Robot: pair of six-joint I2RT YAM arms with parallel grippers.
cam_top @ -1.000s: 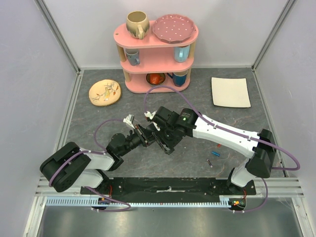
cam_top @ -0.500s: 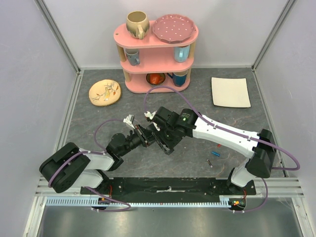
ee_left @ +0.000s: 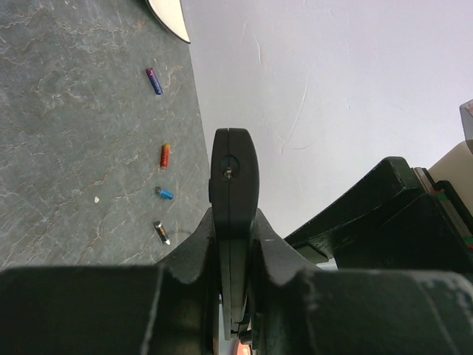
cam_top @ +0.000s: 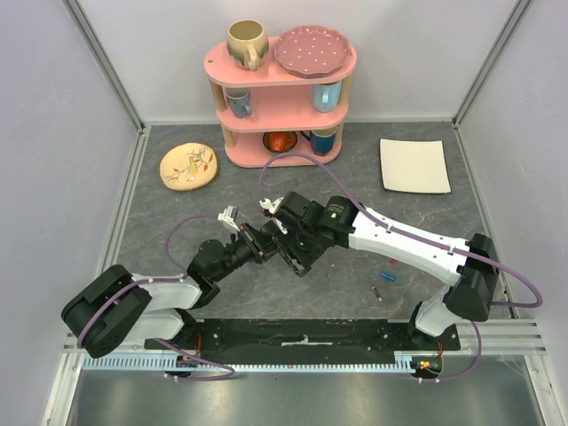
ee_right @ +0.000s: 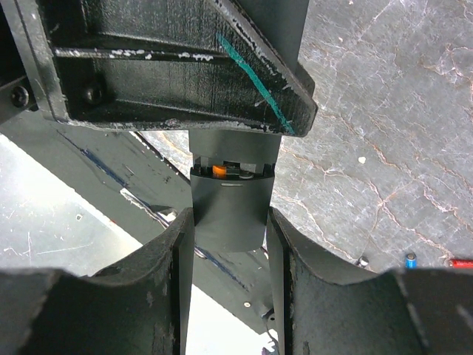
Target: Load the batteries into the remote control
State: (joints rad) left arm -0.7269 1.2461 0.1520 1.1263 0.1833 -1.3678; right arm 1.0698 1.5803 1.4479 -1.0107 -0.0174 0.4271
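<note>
The remote control (ee_left: 235, 185), a slim black bar, shows edge-on in the left wrist view, and my left gripper (ee_left: 235, 231) is shut on its flat faces. In the right wrist view its rounded end (ee_right: 230, 214) sits between the fingers of my right gripper (ee_right: 229, 222), which press on its two side edges. An orange battery (ee_right: 219, 171) shows in the slot just above that end. Both grippers meet at mid-table, left (cam_top: 257, 245) and right (cam_top: 289, 243). Loose batteries lie on the table: blue-purple (ee_left: 154, 80), orange-red (ee_left: 165, 155), blue (ee_left: 165, 194) and grey (ee_left: 162, 233).
A pink shelf (cam_top: 282, 89) with cups and a plate stands at the back. A round yellow plate (cam_top: 189, 166) lies at the back left and a white square plate (cam_top: 414, 165) at the back right. Grey walls close in three sides.
The left arm's elbow has swung a little down and to the left. Both grippers and the remote have barely moved.
</note>
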